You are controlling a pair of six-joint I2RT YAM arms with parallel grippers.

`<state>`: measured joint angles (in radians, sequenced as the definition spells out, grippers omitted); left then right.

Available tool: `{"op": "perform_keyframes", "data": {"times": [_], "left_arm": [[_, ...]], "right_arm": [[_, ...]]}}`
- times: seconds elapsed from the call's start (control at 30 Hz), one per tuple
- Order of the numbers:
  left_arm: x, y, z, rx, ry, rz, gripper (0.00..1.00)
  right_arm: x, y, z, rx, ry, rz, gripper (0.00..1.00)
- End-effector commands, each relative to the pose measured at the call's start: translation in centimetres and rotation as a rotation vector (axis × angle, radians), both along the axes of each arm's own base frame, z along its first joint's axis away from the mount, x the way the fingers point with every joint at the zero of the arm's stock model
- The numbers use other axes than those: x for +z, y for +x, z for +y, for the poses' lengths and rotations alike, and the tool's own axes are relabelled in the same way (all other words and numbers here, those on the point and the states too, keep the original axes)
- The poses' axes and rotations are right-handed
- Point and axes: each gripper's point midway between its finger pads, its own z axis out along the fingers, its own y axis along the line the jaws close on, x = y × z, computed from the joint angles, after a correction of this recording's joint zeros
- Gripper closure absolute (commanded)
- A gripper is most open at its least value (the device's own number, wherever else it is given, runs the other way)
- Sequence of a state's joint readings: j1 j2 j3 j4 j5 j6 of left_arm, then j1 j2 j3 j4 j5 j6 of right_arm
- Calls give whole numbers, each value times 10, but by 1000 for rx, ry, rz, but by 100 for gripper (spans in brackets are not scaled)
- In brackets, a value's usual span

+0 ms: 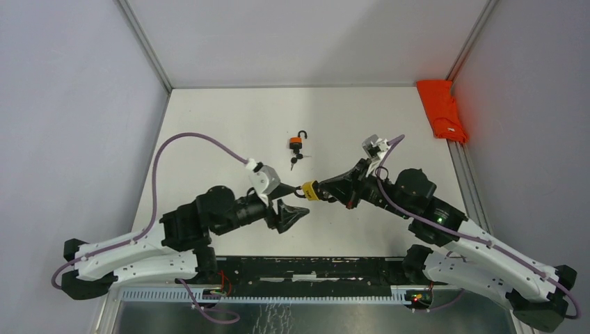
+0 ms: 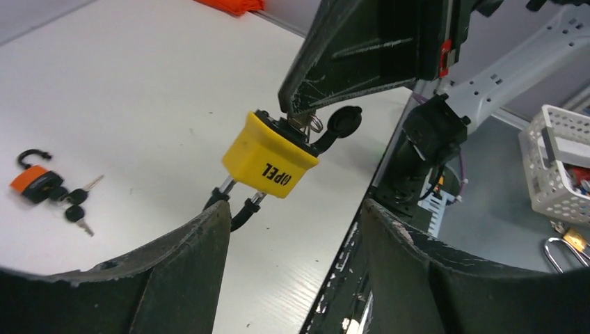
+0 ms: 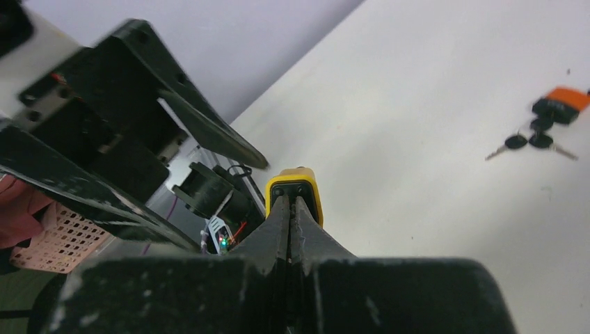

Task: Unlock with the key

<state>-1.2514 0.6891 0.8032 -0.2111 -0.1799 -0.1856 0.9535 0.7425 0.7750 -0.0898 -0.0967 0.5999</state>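
Yellow padlock [image 2: 270, 163] hangs above the table [image 2: 139, 104], carried only by its key [image 2: 303, 124], which the right claw [image 3: 289, 202] clamps shut. Left claw [image 2: 296, 209] stands spread wide just beside it, gripping nothing. Risk: with its body unsupported, the padlock may swing or slip off the key and drop.

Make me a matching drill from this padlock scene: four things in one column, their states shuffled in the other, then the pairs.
Things
1. yellow padlock
2. orange padlock
3. left end effector
4. right end effector

States
A. open, holding nothing
B. lying on the table beside loose keys
C. shut on the key
D. hanging in the air from that key

Pairs: 1-D, 2-B, 3-A, 4-C
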Motion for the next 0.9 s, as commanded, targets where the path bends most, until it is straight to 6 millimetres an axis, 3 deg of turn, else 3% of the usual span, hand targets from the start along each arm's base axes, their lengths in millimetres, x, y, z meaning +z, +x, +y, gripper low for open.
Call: {"op": "perform_keyframes", "data": {"times": [0.0, 0.2, 0.4, 0.6, 0.87], "left_arm": [[27, -7, -13, -77, -8, -42, 25], [53, 4, 10, 13, -31, -97, 16], [61, 11, 25, 72, -11, -99, 10], [49, 2, 8, -4, 3, -87, 7], [25, -6, -15, -97, 49, -77, 1]], "right_arm": [[72, -12, -11, 41, 114, -199, 100], [94, -23, -26, 53, 106, -287, 100], [99, -35, -31, 91, 112, -318, 100], [102, -40, -28, 118, 148, -321, 100], [125, -54, -25, 185, 240, -353, 100]]}}
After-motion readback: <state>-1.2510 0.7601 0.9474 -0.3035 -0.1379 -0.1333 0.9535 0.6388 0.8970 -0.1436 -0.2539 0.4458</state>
